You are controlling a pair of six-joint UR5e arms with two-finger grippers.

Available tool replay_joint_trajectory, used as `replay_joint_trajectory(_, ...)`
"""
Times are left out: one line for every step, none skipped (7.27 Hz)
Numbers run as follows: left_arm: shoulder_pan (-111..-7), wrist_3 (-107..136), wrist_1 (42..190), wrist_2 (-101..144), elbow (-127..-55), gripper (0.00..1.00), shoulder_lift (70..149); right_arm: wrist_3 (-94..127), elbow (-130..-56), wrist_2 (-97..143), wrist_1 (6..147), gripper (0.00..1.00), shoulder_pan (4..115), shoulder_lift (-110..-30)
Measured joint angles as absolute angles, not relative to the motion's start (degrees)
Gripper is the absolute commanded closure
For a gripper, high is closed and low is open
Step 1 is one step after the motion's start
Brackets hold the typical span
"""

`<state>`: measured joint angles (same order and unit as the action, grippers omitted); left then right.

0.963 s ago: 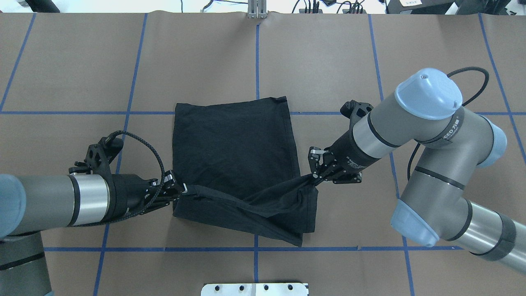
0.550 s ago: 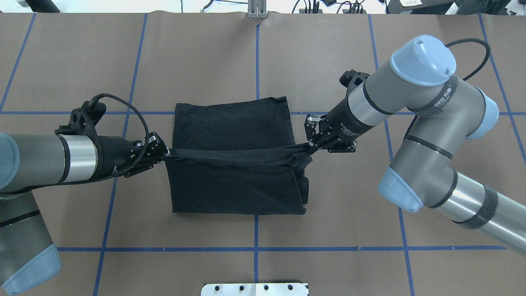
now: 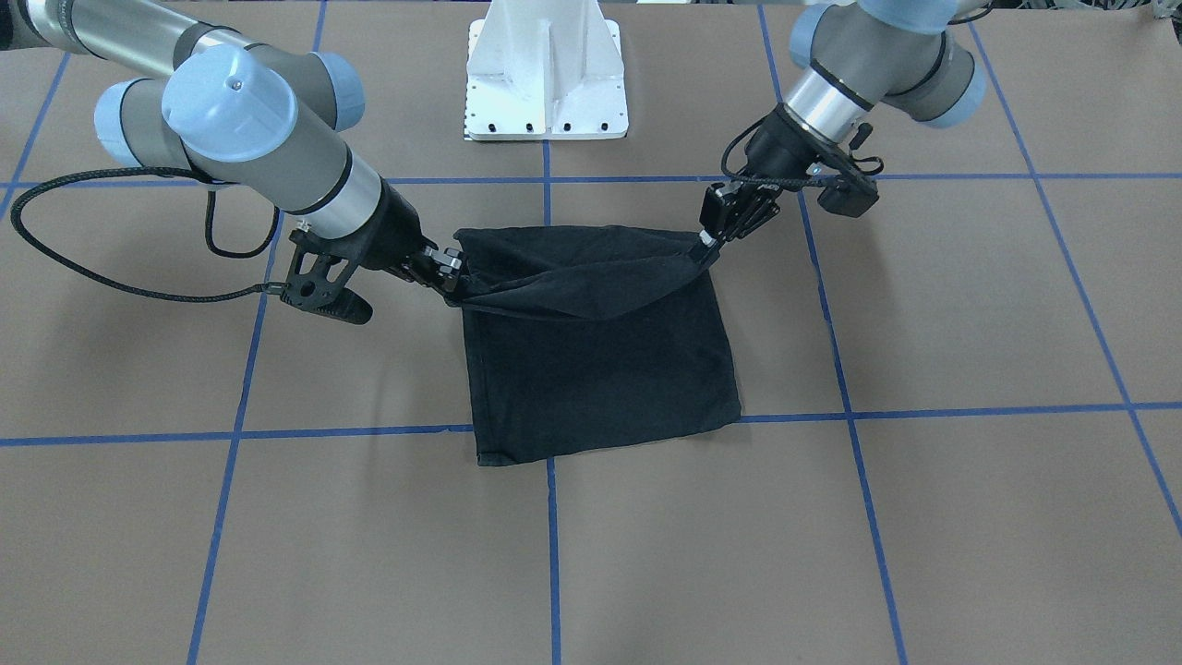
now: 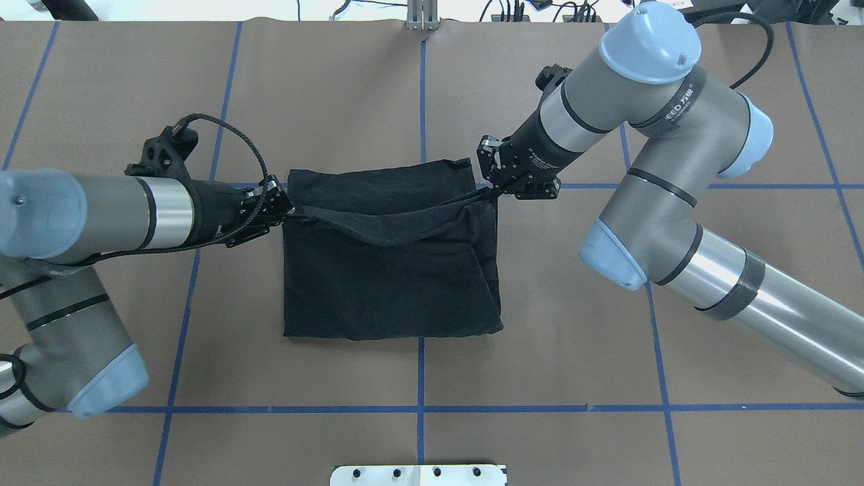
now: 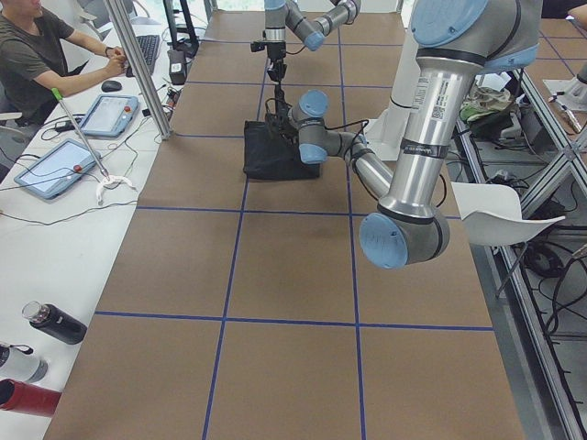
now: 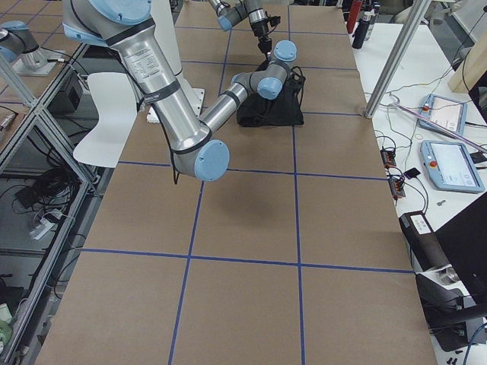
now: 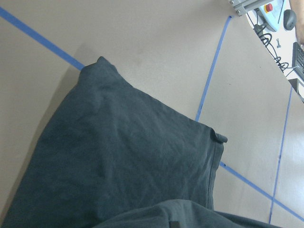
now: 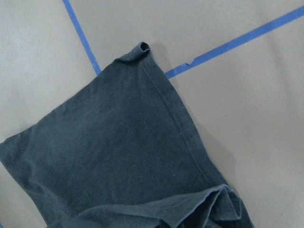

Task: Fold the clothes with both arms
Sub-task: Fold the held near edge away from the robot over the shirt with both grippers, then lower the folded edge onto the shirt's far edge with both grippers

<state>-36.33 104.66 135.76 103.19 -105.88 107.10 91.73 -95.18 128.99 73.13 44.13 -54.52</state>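
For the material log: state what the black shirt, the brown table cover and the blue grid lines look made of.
T-shirt: soft matte knit, likely cotton; it drapes and creases, with a stitched hem.
Table cover: matte brown sheet, probably paper; flat, no sheen.
Grid lines: blue adhesive tape, it seems; one strip shows a ragged join.

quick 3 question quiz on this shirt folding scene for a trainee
1. True or false: the left gripper and the right gripper each pinch the black T-shirt.
2. One edge is held up between the arms. The rest of the shirt is: A) lying flat on the table B) hanging wholly in the air C) bunched in a basket
3. Fill in: the table cover carries a grid of ____ tape lines.
Key: 1 true; 2 A; 3 blue
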Motion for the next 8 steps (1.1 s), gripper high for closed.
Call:
replay_joint_trajectory(-37.19,104.62,135.78,103.17,-103.38,1.00,108.73,91.74,-93.62,128.05,73.13,1.00,44.17,-53.10)
replay_joint_trajectory(-38.33,104.60,135.77,103.22,-102.31,1.00,109.36,91.75,-92.26,127.10,73.12,1.00,44.19,-51.92)
replay_joint_trajectory(-39.35,104.59,135.73,103.25,-101.87,1.00,109.59,91.76,-91.55,126.10,73.12,1.00,44.27,-51.32)
replay_joint_trajectory(-40.22,104.64,135.73,103.24,-101.34,1.00,109.68,91.76,-91.09,125.20,73.12,1.00,44.37,-51.09)
replay_joint_trajectory(-40.66,104.79,135.76,103.21,-100.09,1.00,110.07,91.76,-90.42,124.49,73.11,1.00,44.49,-51.02)
replay_joint_trajectory(-40.78,105.00,135.80,103.17,-98.03,1.00,111.05,91.76,-89.39,123.92,72.34,1.00,44.52,-51.03)
replay_joint_trajectory(-40.81,105.13,135.98,103.11,-95.97,1.00,112.03,91.86,-87.65,123.59,69.76,1.00,44.55,-51.14)
replay_joint_trajectory(-40.87,105.16,136.25,103.05,-94.66,1.00,112.43,92.05,-85.34,123.44,66.53,1.00,44.55,-51.25)
